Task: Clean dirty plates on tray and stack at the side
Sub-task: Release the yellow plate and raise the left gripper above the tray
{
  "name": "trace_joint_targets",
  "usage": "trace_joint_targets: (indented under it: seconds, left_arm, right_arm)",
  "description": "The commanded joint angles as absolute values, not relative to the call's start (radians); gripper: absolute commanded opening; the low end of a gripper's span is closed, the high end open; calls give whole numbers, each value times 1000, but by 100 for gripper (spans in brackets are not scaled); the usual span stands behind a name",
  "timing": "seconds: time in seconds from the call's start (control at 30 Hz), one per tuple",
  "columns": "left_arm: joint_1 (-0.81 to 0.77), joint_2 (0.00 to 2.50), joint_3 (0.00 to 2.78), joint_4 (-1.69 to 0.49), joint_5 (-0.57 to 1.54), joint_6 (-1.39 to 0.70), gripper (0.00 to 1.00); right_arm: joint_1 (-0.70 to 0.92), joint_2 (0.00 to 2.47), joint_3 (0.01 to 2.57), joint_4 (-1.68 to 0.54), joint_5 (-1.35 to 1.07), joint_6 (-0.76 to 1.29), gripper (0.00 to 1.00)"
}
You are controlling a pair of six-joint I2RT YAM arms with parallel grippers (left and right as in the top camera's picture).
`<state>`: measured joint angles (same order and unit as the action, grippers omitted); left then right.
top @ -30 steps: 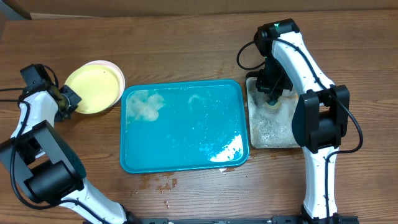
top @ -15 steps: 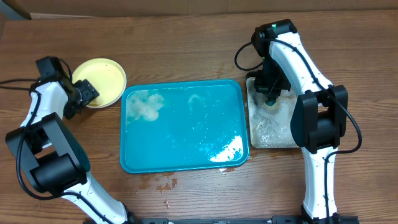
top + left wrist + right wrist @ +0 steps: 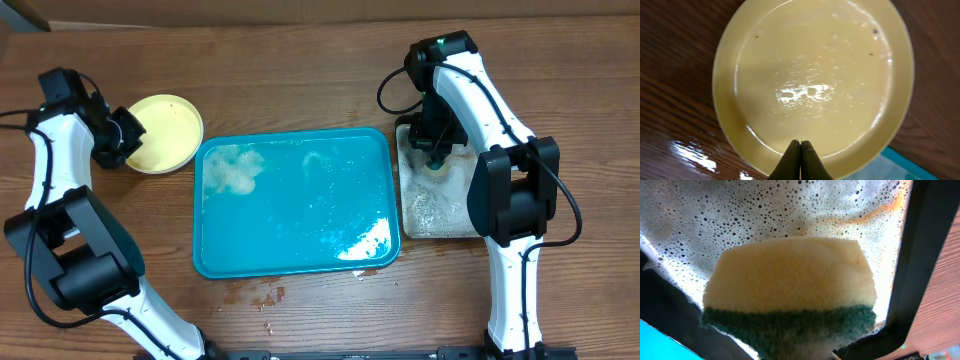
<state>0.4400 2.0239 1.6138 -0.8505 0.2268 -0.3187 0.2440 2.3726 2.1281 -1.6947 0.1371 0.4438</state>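
Overhead view: you see the teal tray point(image 3: 300, 245) bare of plates, carrying only suds and water. The yellow-green plate point(image 3: 165, 132) lies on the desk point(image 3: 300, 80) just beside the tray's far left corner, and any plates beneath it are hidden. The left gripper point(image 3: 800, 145) hovers over that plate's rim, jaws shut and empty. The right gripper point(image 3: 437, 158), jaws closed on the sponge point(image 3: 790, 280), sits over the black tray point(image 3: 912, 255). Cleaning and stacking look essentially complete.
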Motion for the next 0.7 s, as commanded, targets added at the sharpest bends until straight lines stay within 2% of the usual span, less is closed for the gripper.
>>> trace_joint_targets:
  seconds: [0.0,0.27,0.5,0.67]
  left_arm:
    - [422,2008,1669,-881,307,-296,4]
    - [315,1840,1681,-918,287,-270,4]
    - [159,1687,1681,-998,266,-231,4]
    - [20,1628,1681,-1051,107,-231,7]
  right_arm:
    - [247,2383,2153,-1691,137,440,4]
    - [247,2383,2153,-1682,137,437,4]
    - [248,2383,2153,-1652,136,437,4]
    - [247,2383,2153,-1653,136,417,7]
